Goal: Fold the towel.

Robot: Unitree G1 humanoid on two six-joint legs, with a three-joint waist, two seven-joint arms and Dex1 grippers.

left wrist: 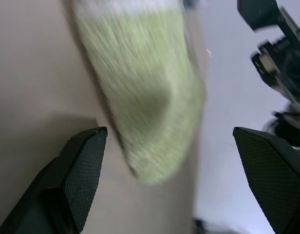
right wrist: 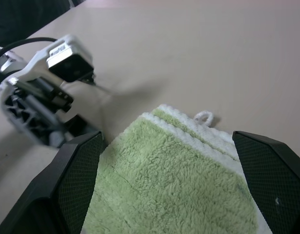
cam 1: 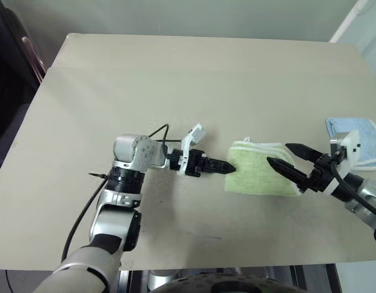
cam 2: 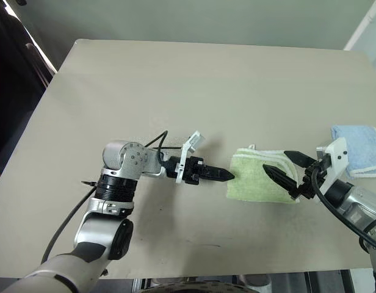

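The towel [cam 1: 258, 168] is a lime-green terry cloth with white edging and a small loop tag [right wrist: 204, 116]. It lies folded into a small thick rectangle on the table [cam 1: 176, 79], right of centre. My left gripper [cam 1: 229, 166] points rightward at the towel's left edge, just short of it. In the left wrist view its fingers [left wrist: 82, 165] stand wide apart and open, with nothing between them. My right gripper [cam 1: 287, 157] hovers open over the towel's right edge, holding nothing.
A smaller pale blue cloth [cam 1: 359, 137] lies folded near the table's right edge, behind my right wrist. The beige tabletop stretches bare toward the far side and to the left. A dark piece of furniture [cam 1: 11, 73] stands off the table's left edge.
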